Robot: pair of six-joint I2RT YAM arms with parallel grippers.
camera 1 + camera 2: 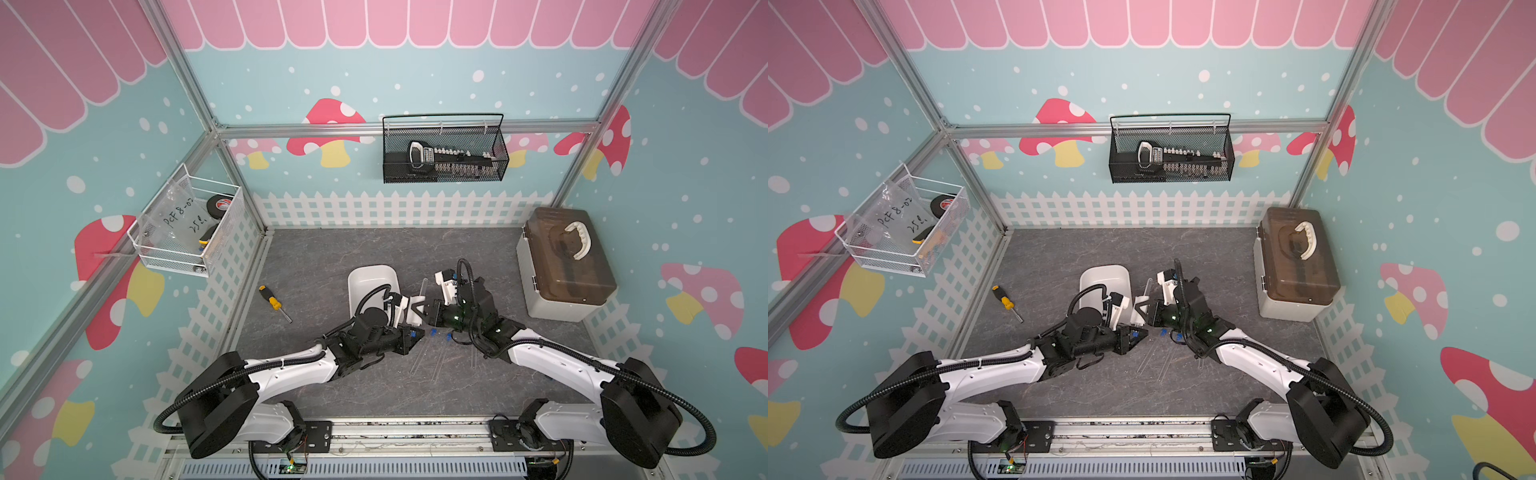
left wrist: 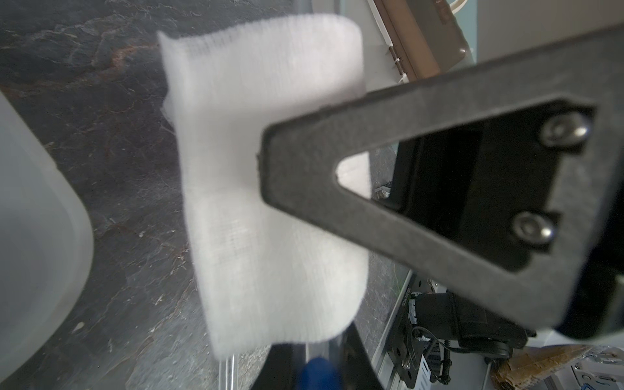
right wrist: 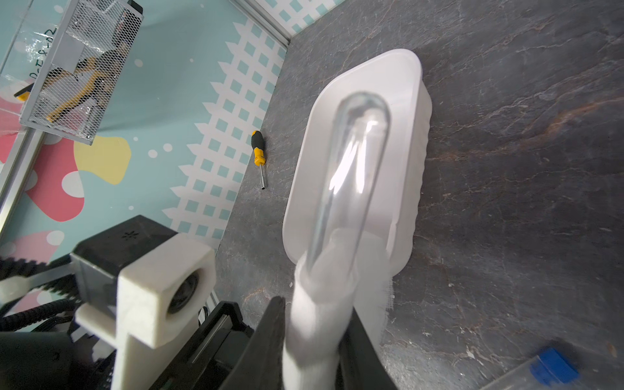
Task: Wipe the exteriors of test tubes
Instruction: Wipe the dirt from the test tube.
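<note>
- Currently your right gripper is closed on a gauze pad. It is white, soft and loosely woven, with fuzzy edges, and it is folded round the glass.
- Your left gripper is closed on the held tube down near its blue-capped end. Its black fingers stand only a narrow gap apart, with the gauze bunched just beyond them.
- That held tube is thin, clear and smooth, with a rounded closed tip. Its long axis runs from the left gripper towards the back wall, with the rounded tip leading and the cap towards the front. In a top view it shows just beside the rim of the white tray.
- You have four test tubes in all: the one in the gripper and three on the table.
- Two loose tubes lie flat and nearly parallel between your arms. Their blue caps point towards the back and their lengths slant towards the front edge.
- You can see only a sliver of the third loose tube beside the right arm, so its cap cannot be made out there.
- One tray: glossy white plastic, oblong, with rounded corners.
- One screwdriver, with a yellow-and-black handle, lies well apart to the left on the grey stone-patterned table.
</note>
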